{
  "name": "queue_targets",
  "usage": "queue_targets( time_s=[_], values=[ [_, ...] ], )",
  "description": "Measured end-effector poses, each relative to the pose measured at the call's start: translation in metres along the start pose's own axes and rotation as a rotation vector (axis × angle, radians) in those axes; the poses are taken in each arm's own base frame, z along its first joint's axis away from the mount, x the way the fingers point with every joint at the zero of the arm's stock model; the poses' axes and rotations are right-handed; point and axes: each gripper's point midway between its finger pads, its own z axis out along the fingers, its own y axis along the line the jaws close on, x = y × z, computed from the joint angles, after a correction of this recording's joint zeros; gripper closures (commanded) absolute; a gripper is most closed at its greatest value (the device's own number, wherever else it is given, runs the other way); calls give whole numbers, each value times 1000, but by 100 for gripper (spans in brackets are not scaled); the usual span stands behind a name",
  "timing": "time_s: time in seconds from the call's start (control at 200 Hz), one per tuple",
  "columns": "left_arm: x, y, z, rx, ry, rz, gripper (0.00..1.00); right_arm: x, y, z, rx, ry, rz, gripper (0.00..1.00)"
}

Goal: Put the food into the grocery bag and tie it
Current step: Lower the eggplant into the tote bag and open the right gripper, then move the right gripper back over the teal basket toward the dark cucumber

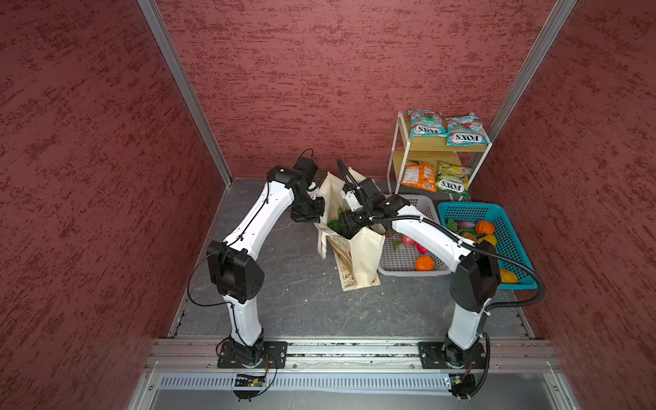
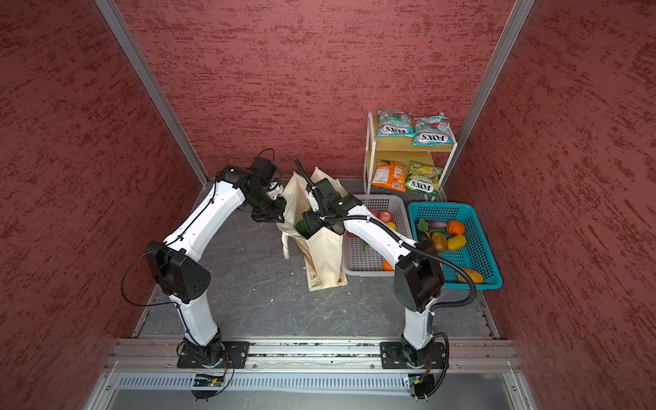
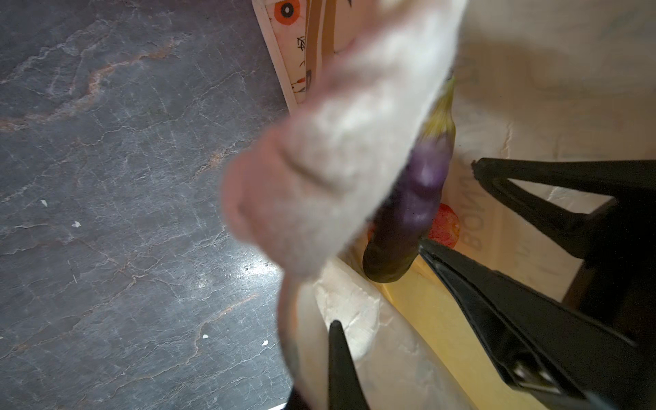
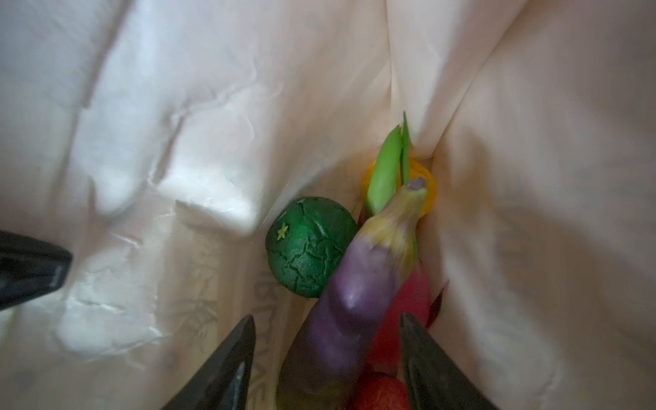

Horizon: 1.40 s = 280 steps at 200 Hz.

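In both top views, the cream grocery bag [image 1: 362,255] [image 2: 328,261] is standing open on the dark tabletop [image 1: 284,284], just left of a grey basket [image 1: 403,264]. The left gripper [image 1: 313,217] is hanging at the bag's left rim and the right gripper [image 1: 345,230] is reaching down into its mouth beside a dark green vegetable [image 1: 333,225]; how either pair of jaws stands cannot be told from up here. Two teal-and-red FOX'S packets [image 1: 427,125] are lying on the top shelf of a rack [image 1: 431,146] at the far right, well apart from the bag. In the left wrist view, the left gripper's fingers [image 3: 340,358] are pressing together on a fold of the bag's cream rim cloth, and a purple eggplant [image 3: 422,184] is lying inside the bag past that fold. In the right wrist view, the right gripper is standing spread, its fingers [image 4: 227,358] flanking the eggplant without gripping it. The eggplant is lying just beside the dark green vegetable and over a pink dragon fruit [image 4: 408,298], whose green tips are rising in front of a yellow fruit [image 4: 427,191] deep in the bag.
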Motion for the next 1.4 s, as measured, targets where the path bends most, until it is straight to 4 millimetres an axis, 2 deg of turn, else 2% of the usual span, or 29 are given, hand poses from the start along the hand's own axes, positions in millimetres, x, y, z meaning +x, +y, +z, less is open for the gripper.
queue_targets(
  time_s=[0.09,0.185,0.286,0.346,0.396,0.446,0.511,0.571,0.646,0.751,0.842,0.927,1.032,1.197,1.403],
  values=[
    [0,0,0,1,-1,0,100,-27,-2,-24,34,-88,-17,28],
    [0,0,0,1,-2,1,100,-58,-8,-71,93,-225,-32,25],
    [-1,0,0,2,-2,1,100,-89,-31,-142,185,-411,-6,25],
    [0,0,0,1,-2,1,100,-101,-58,-193,259,-542,43,25],
    [0,0,0,2,-2,1,100,-99,-86,-231,333,-629,98,25],
    [0,0,1,1,0,1,100,-89,-121,-268,420,-708,181,25],
    [0,1,3,1,3,0,100,-66,-162,-302,529,-775,291,25],
    [1,1,4,0,7,-1,100,-38,-196,-318,629,-796,392,24],
    [1,1,4,0,7,2,100,-2,-228,-321,710,-790,505,23],
    [1,1,4,0,8,4,100,48,-263,-308,784,-736,645,22],
    [1,2,4,0,7,5,100,88,-283,-294,820,-680,739,22],
    [1,2,4,-1,9,3,100,116,-295,-285,832,-651,822,21],
    [3,4,6,-3,13,1,100,137,-307,-281,828,-638,903,21],
    [6,6,5,-5,8,1,100,156,-324,-276,783,-635,1034,21],
    [8,7,4,2,-10,4,100,172,-339,-247,637,-590,1267,25]
  ],
)
